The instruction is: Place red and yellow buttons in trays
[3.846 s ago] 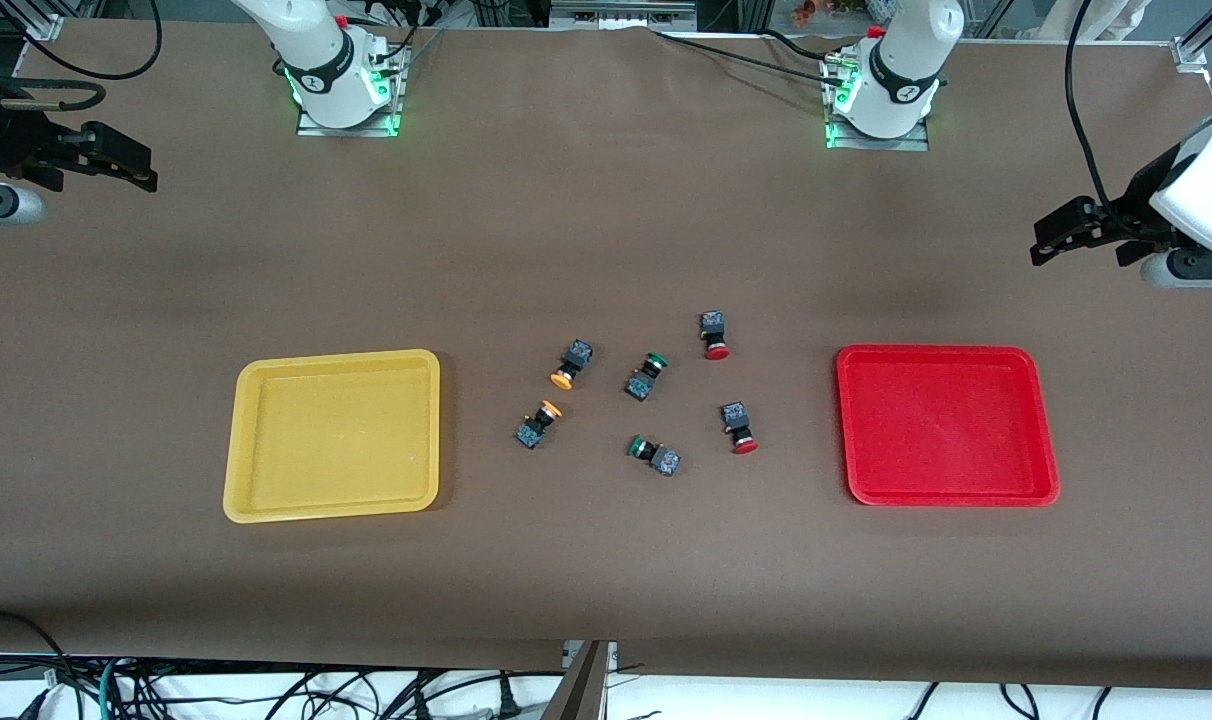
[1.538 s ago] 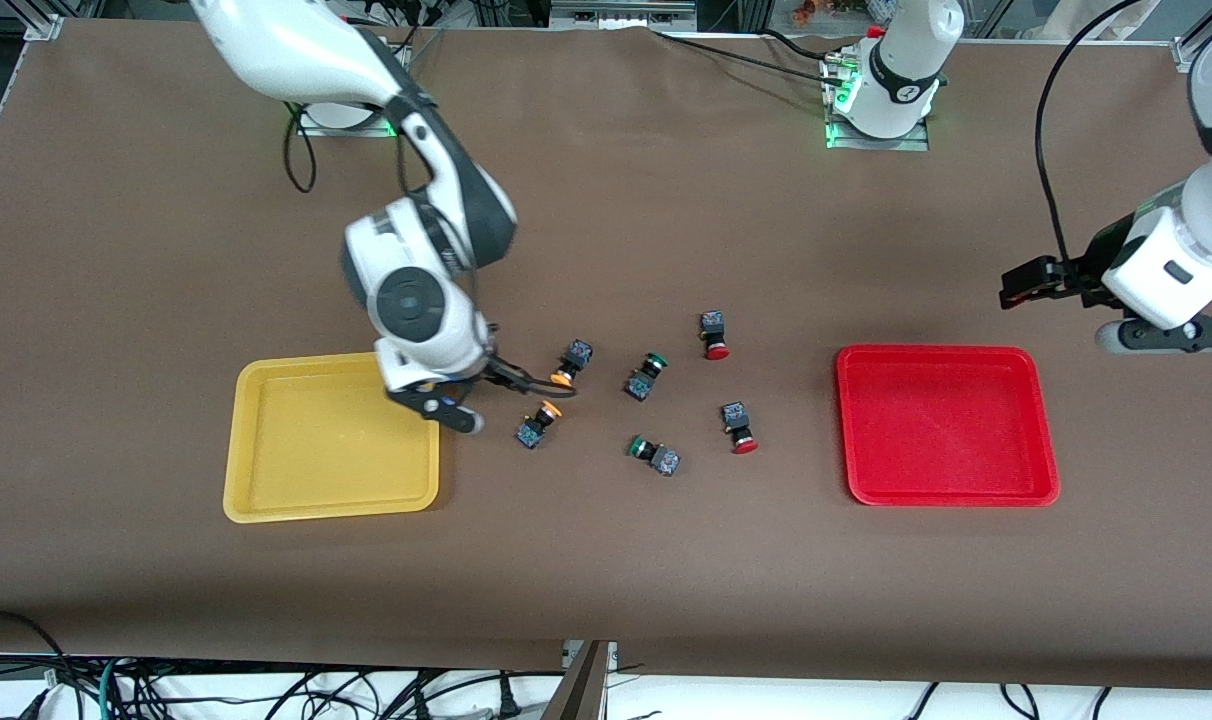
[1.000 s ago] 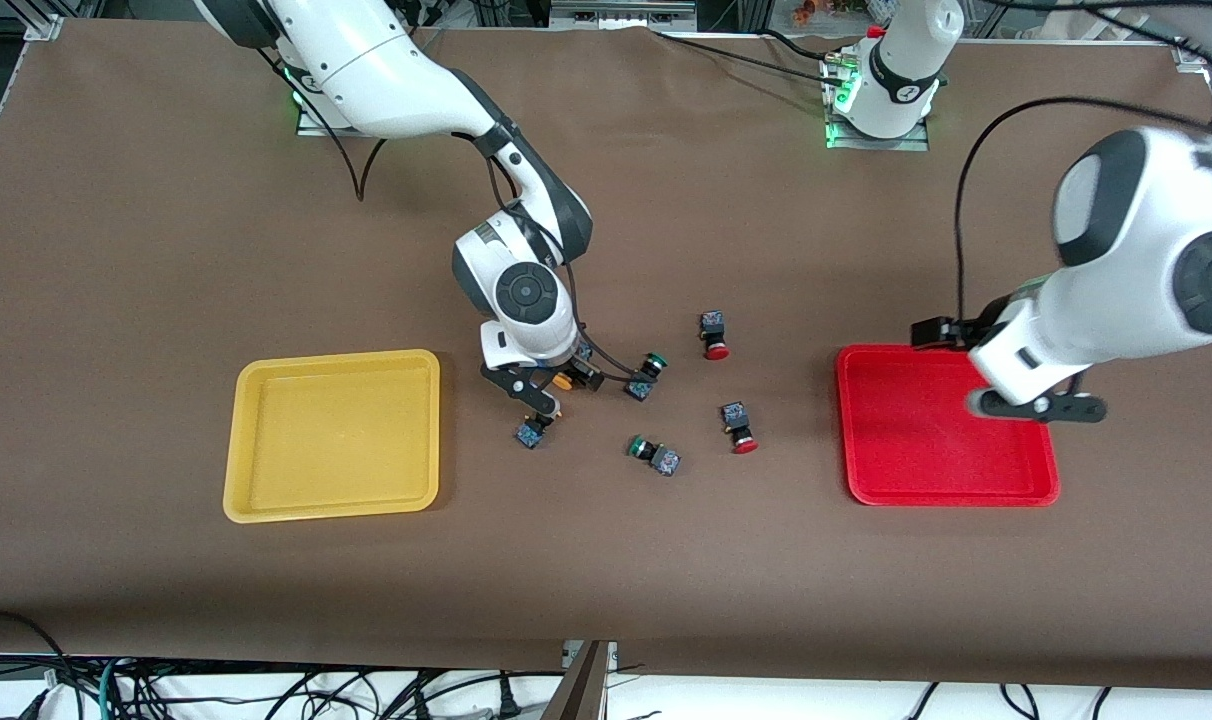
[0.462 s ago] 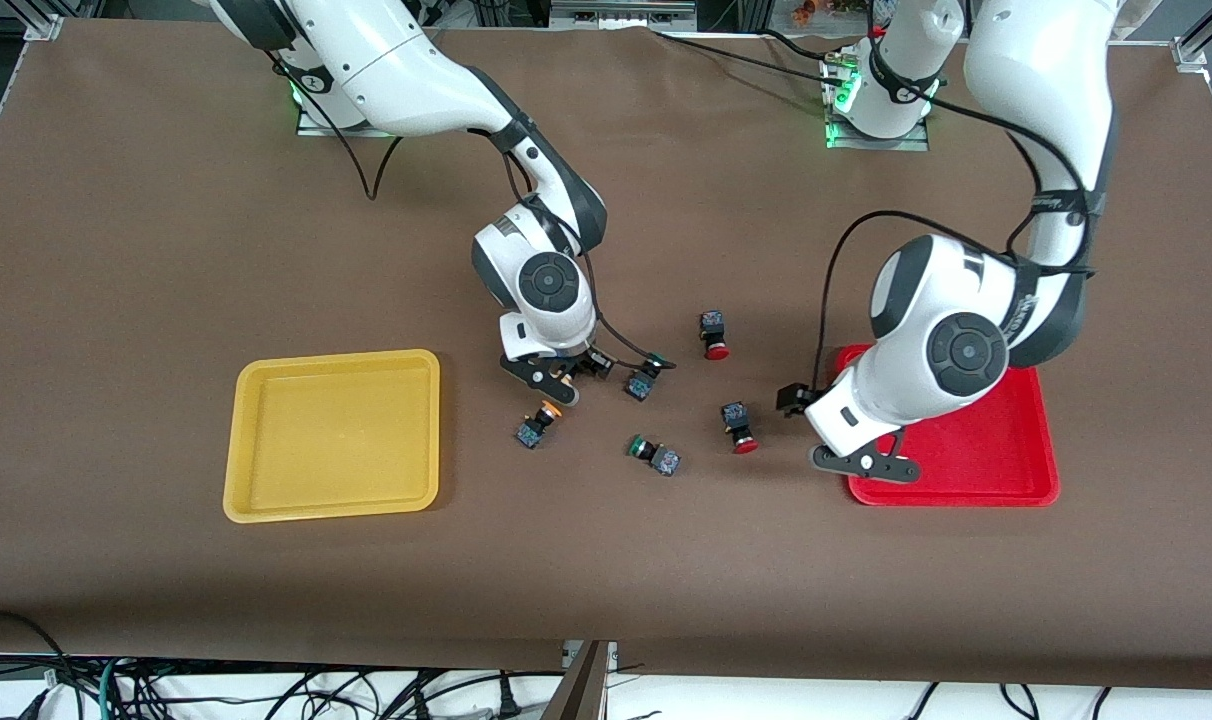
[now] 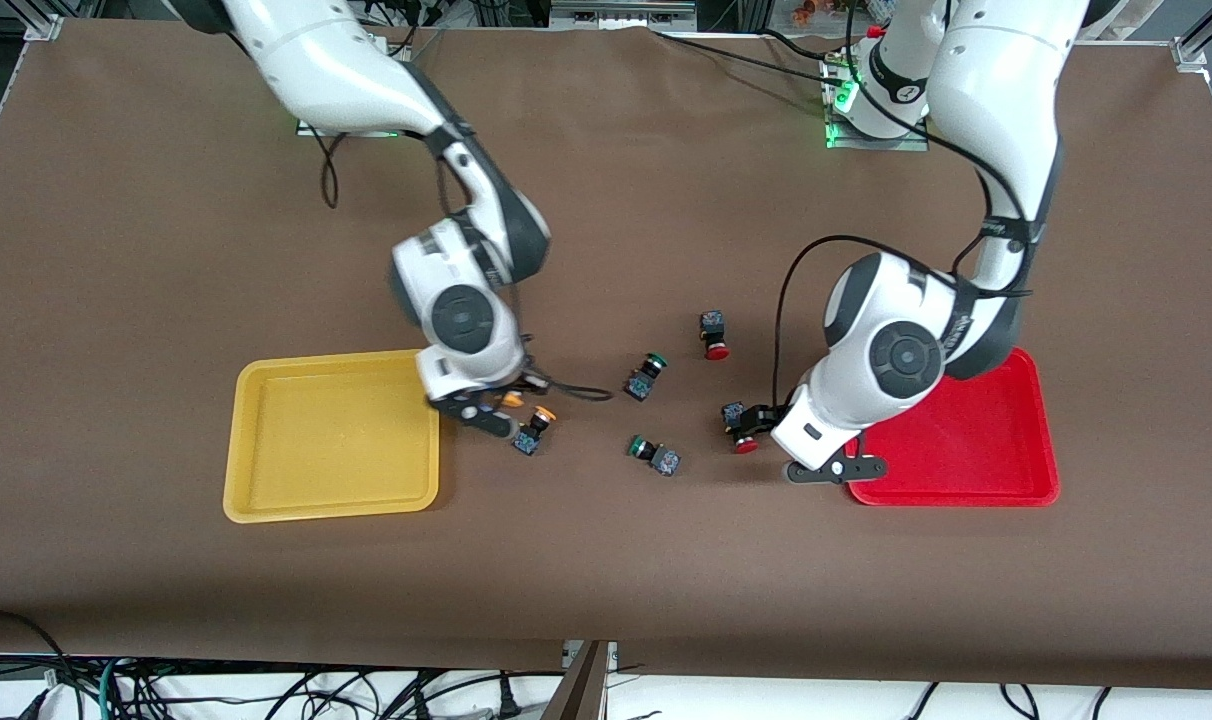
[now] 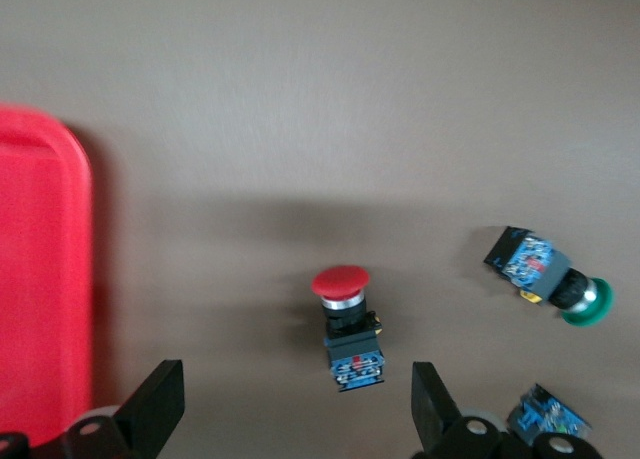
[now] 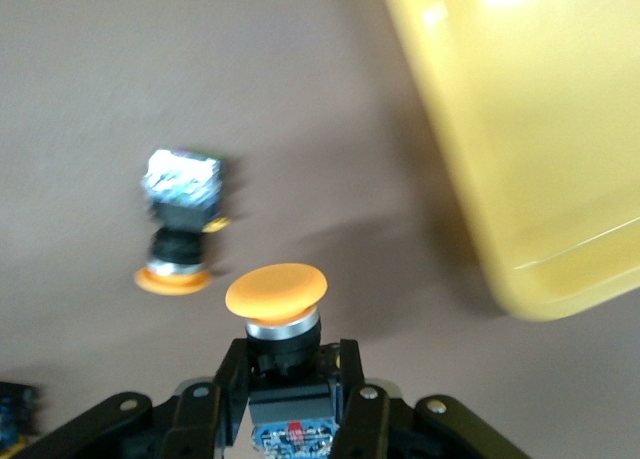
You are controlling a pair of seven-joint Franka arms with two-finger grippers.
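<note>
Front view, from the right arm's end: the yellow tray (image 5: 331,435) holds nothing. Just past its rim the right gripper (image 5: 499,405) is clamped on an orange button (image 7: 277,309) — lifted over bare table beside a second orange button (image 5: 532,428) (lying on its side). Two green buttons (image 5: 645,374) and two red buttons (image 5: 714,335) lie loose mid-table. The left gripper (image 5: 766,422) stands wide well above the nearer red one (image 6: 347,325), beside the red tray (image 5: 966,440) — also holding nothing.
</note>
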